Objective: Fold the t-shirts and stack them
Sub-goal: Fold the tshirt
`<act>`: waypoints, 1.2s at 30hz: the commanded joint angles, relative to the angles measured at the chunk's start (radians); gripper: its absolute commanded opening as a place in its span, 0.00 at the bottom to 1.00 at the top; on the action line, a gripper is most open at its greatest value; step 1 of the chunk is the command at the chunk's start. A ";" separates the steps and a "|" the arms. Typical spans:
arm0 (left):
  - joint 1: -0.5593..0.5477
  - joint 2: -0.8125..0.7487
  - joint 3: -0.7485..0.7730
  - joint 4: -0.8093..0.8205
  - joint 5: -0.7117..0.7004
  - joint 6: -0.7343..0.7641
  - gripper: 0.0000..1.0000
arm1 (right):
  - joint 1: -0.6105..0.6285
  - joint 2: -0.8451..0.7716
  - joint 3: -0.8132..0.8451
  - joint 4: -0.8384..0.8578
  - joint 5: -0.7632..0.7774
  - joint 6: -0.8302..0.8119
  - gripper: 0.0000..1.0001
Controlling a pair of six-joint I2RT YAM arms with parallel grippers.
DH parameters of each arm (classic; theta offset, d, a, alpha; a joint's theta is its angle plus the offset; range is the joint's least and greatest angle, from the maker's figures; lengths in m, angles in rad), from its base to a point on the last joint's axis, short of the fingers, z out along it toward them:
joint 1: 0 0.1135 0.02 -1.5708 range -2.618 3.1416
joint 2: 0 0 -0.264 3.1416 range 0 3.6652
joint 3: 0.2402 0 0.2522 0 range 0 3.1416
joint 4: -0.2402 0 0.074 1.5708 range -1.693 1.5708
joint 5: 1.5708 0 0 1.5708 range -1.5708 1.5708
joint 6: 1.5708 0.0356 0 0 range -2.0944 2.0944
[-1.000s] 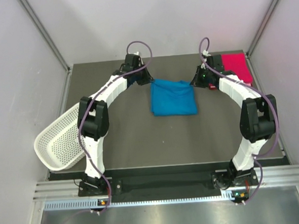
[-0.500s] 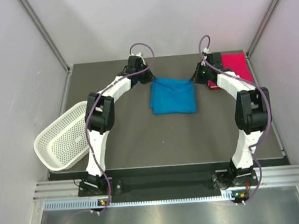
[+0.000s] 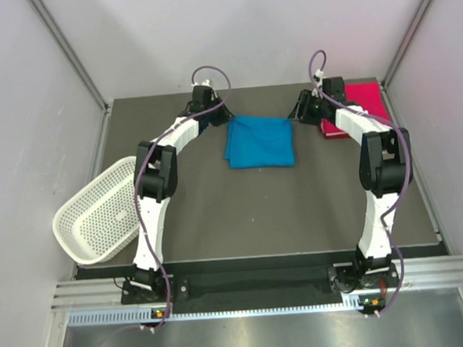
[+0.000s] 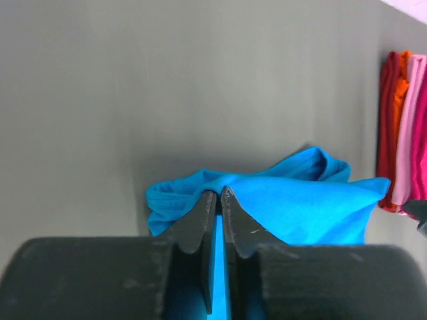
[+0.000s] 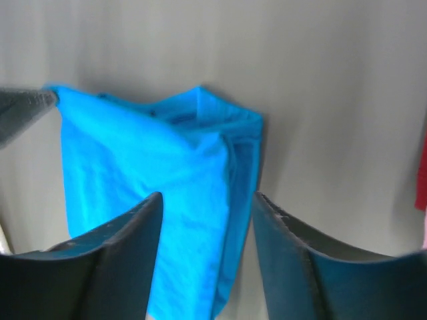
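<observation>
Blue t-shirt (image 3: pixel 259 140) lies folded on the desk (image 3: pixel 258 219), upper centre of the top view. Left hand (image 4: pixel 218 197) is pinched on its edge at the shirt's upper left corner, with cloth showing between the fingers. Right hand (image 5: pixel 205 200) is spread wide over the shirt's right side, gripping nothing. Pink-red t-shirt (image 3: pixel 366 102) sits folded at upper right, apart from the blue one. White basket (image 3: pixel 93 221) sits tilted at the desk's left edge.

One blue t-shirt (image 3: pixel 259 141) lies on one desk (image 3: pixel 257 211). Right of it sits one pink-red pile (image 3: pixel 365 102), its layers uncountable. Left of it stands one white mesh basket (image 3: pixel 100 205). Two claws flank it: left claw (image 4: pixel 219 200) and right claw (image 5: pixel 207 200).
</observation>
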 commanded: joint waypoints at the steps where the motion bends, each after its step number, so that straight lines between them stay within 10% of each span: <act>1: 0.016 0.011 0.055 0.079 0.032 0.000 0.16 | -0.007 -0.100 -0.063 0.012 -0.058 -0.036 0.57; 6: 0.023 -0.050 0.072 -0.011 0.020 0.086 0.35 | 0.004 -0.119 -0.097 -0.072 -0.114 -0.094 0.59; 16: 0.010 -0.263 -0.141 -0.232 0.001 0.191 0.41 | 0.048 -0.226 -0.315 -0.053 -0.093 -0.129 0.57; 36: -0.004 -0.308 -0.464 -0.096 0.199 0.330 0.52 | 0.051 -0.245 -0.540 0.157 -0.197 -0.080 0.54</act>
